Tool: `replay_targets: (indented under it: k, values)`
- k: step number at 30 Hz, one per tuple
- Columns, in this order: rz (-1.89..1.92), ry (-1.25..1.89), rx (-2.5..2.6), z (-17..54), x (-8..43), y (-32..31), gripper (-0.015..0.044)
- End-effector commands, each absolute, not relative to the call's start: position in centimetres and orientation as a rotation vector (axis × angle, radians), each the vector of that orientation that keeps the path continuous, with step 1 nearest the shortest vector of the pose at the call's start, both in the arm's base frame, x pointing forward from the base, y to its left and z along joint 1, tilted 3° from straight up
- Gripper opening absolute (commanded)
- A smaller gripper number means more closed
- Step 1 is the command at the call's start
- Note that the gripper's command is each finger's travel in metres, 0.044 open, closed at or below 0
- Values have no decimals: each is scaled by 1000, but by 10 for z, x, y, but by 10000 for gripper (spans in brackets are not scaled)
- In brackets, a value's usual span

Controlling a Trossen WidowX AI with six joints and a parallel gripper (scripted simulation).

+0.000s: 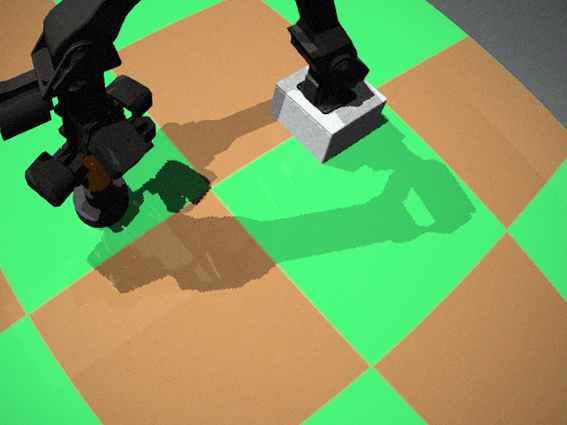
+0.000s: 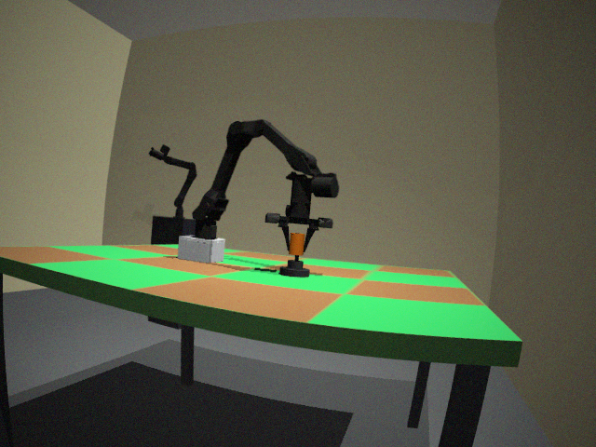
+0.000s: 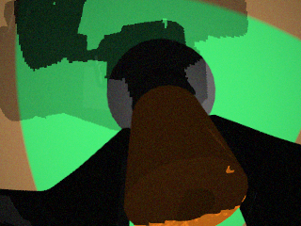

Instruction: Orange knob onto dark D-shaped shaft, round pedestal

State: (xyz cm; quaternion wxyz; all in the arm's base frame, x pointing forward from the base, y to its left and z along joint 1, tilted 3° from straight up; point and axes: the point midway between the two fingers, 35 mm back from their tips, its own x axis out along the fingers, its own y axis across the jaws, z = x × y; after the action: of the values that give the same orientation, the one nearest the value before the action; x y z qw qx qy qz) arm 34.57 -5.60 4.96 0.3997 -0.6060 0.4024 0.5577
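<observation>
The orange knob [image 1: 95,173] [image 2: 296,243] [image 3: 181,141] is upright between the fingers of my gripper [image 2: 296,250] [image 3: 169,129], which is shut on it. The round dark pedestal [image 1: 98,210] [image 2: 294,272] [image 3: 205,87] stands on the table below. In the exterior view a short length of the dark shaft [image 2: 296,258] shows between the knob's lower end and the pedestal's raised middle, so the knob is above the pedestal, not down on it. The knob looks in line with the shaft. Whether the shaft's tip is inside the hole, and where the flat sides face, is hidden.
The arm's base stands on a light grey block [image 1: 303,118] [image 2: 195,249] on the green and orange checkered table [image 1: 238,361] [image 2: 250,295]. A second, smaller dark arm [image 2: 185,184] stands behind the block. Shadows of the arm fall across the table around the pedestal.
</observation>
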Motion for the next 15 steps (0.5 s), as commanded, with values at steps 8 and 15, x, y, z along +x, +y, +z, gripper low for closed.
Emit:
replay_targets:
  k: [8,15]
  values:
    - [1437,993,-1564,56,346,-56,0]
    - [1437,993,-1564,52,347,-56,0]
